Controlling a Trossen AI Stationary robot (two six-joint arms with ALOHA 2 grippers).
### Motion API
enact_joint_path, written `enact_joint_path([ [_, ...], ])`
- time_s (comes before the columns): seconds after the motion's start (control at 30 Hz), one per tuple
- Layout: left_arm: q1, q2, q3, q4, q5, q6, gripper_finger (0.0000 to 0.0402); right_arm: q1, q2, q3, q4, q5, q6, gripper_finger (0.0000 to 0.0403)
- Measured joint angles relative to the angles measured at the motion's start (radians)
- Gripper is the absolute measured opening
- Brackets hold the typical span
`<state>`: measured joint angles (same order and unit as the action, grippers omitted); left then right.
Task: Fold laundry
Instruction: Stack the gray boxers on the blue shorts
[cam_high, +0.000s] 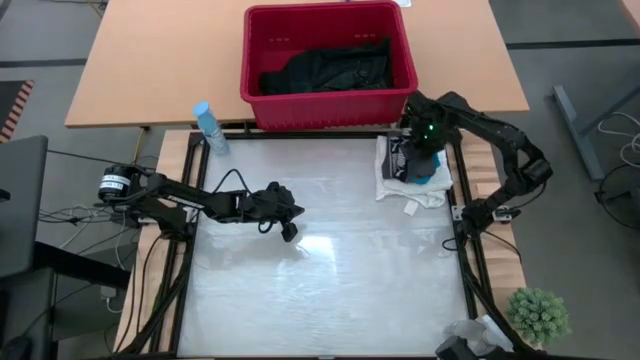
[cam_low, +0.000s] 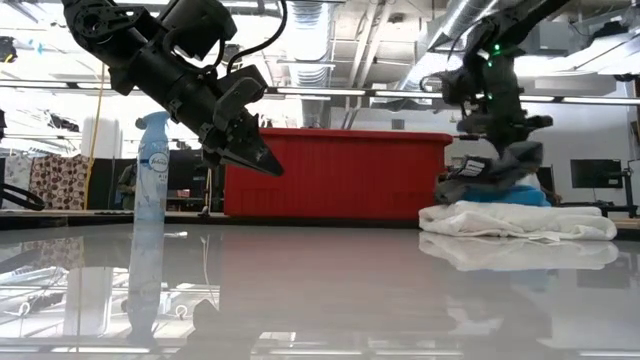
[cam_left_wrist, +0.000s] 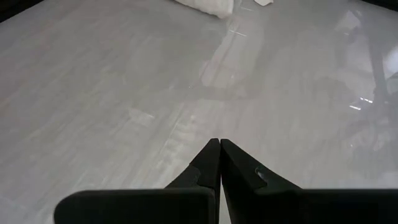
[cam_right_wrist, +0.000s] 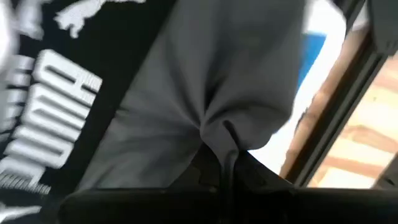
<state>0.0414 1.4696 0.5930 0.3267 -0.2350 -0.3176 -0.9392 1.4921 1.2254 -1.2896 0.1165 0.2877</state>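
At the table's far right lies a stack of laundry: a folded white garment (cam_high: 405, 192) (cam_low: 520, 222) at the bottom and a teal one (cam_high: 438, 178) (cam_low: 522, 198) on it. A dark grey garment (cam_low: 505, 165) (cam_right_wrist: 230, 62) with a black band lettered in white (cam_right_wrist: 50, 106) is on top. My right gripper (cam_high: 425, 150) (cam_low: 493, 140) (cam_right_wrist: 227, 134) stands over the stack, shut on the grey garment. My left gripper (cam_high: 290, 222) (cam_low: 272, 165) (cam_left_wrist: 219, 143) is shut on nothing, slanting down above the bare table at its left middle. My right gripper pinches a bunched-up fold of the dark grey garment (cam_right_wrist: 214, 118) between its two fingers, coming from above and pointing down. The cloth puckers toward the fingers. The garment's lower part (cam_low: 470, 185) lies on the stack of teal and white garments.
A red slotted basket (cam_high: 400, 45) (cam_low: 330, 175) with black garments (cam_high: 330, 70) in it stands beyond the table's far edge. A light-blue spray bottle (cam_high: 209, 128) (cam_low: 150, 190) stands at the far left corner. A green plant (cam_high: 538, 315) sits near the front right. The table's middle is bare.
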Motion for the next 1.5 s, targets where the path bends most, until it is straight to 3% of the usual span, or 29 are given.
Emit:
enact_joint_path([
  [0.4, 0.033, 0.000, 0.000, 0.000, 0.006, -0.007, 0.0000, -0.029, 0.000, -0.104, 0.149, 0.050, 0.016, 0.0028],
  [0.77, 0.072, 0.000, 0.000, 0.002, 0.047, -0.009, 0.0000, -0.032, 0.000, -0.103, 0.169, 0.064, 0.077, 0.0109],
  [1.17, 0.073, 0.000, 0.000, 0.001, 0.046, -0.018, 0.0000, -0.039, 0.000, -0.003, 0.121, 0.101, 0.160, 0.0225],
  [1.5, 0.072, 0.000, 0.000, 0.001, 0.046, -0.017, 0.0000, 0.000, -0.019, 0.139, 0.095, 0.150, 0.153, 0.0223],
])
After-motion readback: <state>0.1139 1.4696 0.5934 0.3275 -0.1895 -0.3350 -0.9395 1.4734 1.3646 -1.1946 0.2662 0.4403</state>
